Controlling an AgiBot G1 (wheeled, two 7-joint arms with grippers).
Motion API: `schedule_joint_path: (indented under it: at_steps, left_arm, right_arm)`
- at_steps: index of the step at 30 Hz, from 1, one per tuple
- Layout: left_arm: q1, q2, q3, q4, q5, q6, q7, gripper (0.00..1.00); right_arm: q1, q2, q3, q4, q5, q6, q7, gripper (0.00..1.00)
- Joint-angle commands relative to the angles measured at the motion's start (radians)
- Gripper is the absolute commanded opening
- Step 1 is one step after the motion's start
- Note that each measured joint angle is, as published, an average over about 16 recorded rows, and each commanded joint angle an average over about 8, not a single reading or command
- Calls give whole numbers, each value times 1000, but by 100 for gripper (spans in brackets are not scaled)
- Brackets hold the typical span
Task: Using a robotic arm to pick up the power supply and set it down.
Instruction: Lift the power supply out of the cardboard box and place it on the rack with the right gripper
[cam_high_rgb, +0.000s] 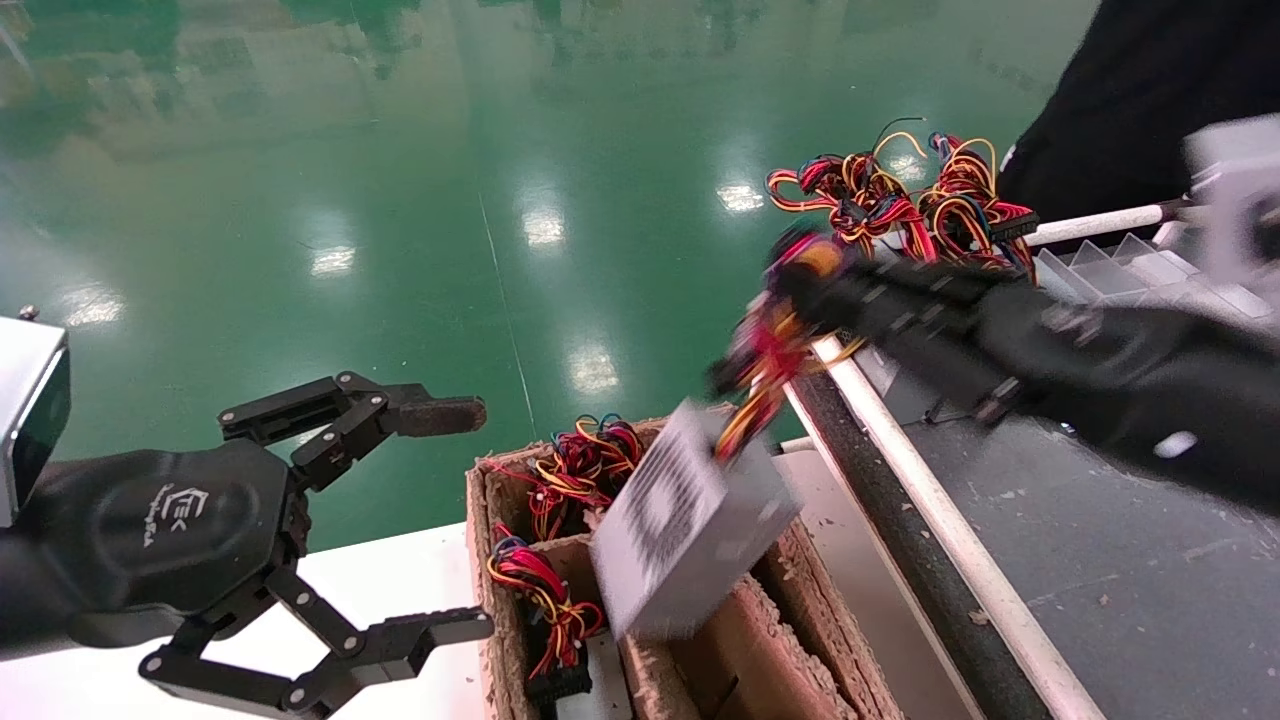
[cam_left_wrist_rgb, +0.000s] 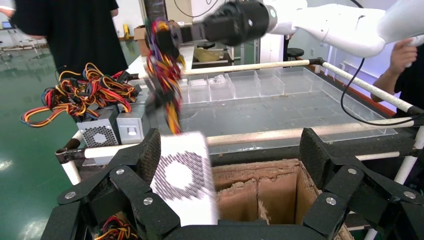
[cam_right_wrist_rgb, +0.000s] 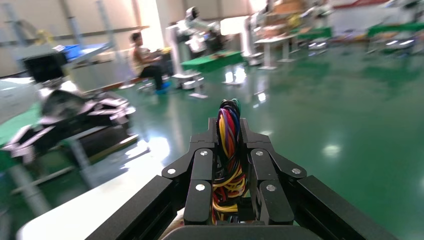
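The power supply (cam_high_rgb: 690, 520) is a grey metal box with a perforated vent face. It hangs tilted over the cardboard box (cam_high_rgb: 478, 540), dangling by its red, yellow and black wires (cam_high_rgb: 765, 355). My right gripper (cam_high_rgb: 800, 272) is shut on that wire bundle (cam_right_wrist_rgb: 229, 150), which is pinched between its two black fingers (cam_right_wrist_rgb: 230, 125). In the left wrist view the power supply (cam_left_wrist_rgb: 182, 177) hangs beside one finger, in front of the box's compartments. My left gripper (cam_high_rgb: 465, 520) stays open and holds nothing at the near left, level with the box (cam_left_wrist_rgb: 231, 150).
More wired units (cam_high_rgb: 560, 480) sit in the cardboard box's divided slots. A white rail (cam_high_rgb: 940, 520) edges a grey rack top on the right. A heap of wired supplies (cam_high_rgb: 900, 200) and a clear divided tray (cam_left_wrist_rgb: 260, 85) lie beyond. A person in black (cam_high_rgb: 1130, 90) stands behind.
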Motion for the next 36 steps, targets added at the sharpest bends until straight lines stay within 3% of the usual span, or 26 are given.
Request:
schedule_joint_path:
  at_steps: [1, 19, 36]
  left_arm:
    - [0, 0, 0, 0, 0, 0, 0, 100]
    - [0, 0, 0, 0, 0, 0, 0, 100]
    - [0, 0, 0, 0, 0, 0, 0, 100]
  right_arm:
    - [13, 20, 24, -39, 20, -10, -14, 0]
    - [210, 159, 38, -552, -147, -89, -311, 0]
    - [369, 137, -45, -842, -282, -239, -498, 0]
